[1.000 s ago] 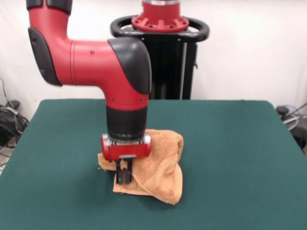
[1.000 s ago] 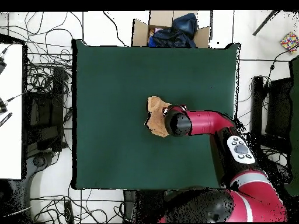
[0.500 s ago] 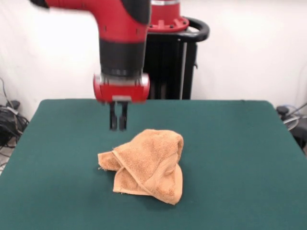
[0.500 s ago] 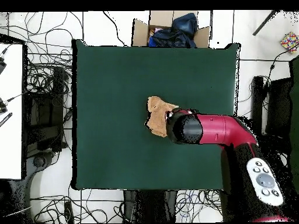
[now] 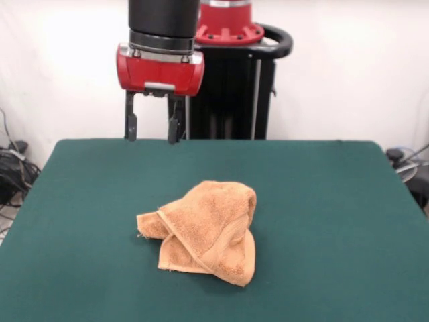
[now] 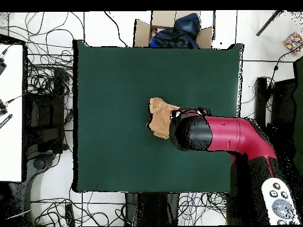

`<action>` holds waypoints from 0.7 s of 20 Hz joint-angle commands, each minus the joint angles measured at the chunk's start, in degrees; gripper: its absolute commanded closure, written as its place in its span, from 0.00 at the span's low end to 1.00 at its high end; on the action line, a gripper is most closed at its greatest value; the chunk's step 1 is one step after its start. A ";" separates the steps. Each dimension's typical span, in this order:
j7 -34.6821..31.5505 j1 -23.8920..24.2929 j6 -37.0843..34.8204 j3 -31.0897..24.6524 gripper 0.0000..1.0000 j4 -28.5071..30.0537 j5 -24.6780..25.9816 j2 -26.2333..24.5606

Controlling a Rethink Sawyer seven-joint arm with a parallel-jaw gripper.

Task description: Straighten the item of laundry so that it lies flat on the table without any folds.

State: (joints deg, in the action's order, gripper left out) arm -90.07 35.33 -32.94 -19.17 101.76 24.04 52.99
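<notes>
The orange-tan towel (image 5: pixel 204 231) lies crumpled in a folded heap near the middle of the dark green table (image 5: pixel 322 221). One hemmed edge runs diagonally across its front. In the overhead view the towel (image 6: pixel 158 117) shows partly, with the arm's head covering its right side. My gripper (image 5: pixel 152 126) hangs high above the table, behind and left of the towel, open and empty, clear of the cloth.
The black pedestal (image 5: pixel 234 80) stands at the table's far side. A cardboard box with dark cloth (image 6: pixel 174 29) sits beyond the table's top edge in the overhead view. Cables lie on the floor (image 6: pixel 50 88) to the left. A white bench (image 6: pixel 10 112) stands at far left.
My gripper moved away from the towel, rose straight up well above the table, and opened. The towel stays crumpled in the same place.
</notes>
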 commanded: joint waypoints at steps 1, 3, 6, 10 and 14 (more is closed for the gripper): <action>0.32 -1.81 0.50 -2.35 0.00 3.64 2.33 -2.12; -0.44 -2.02 0.87 -1.76 0.00 3.91 2.74 -2.96; -0.92 -2.11 1.97 -1.52 0.00 3.49 3.82 -4.58; -2.09 -2.67 4.35 -0.73 0.00 1.08 5.93 -9.61; -3.24 -2.93 6.90 0.21 0.00 -1.03 7.27 -15.07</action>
State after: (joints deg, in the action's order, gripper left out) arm -90.07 34.79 -30.27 -19.02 101.35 27.74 46.44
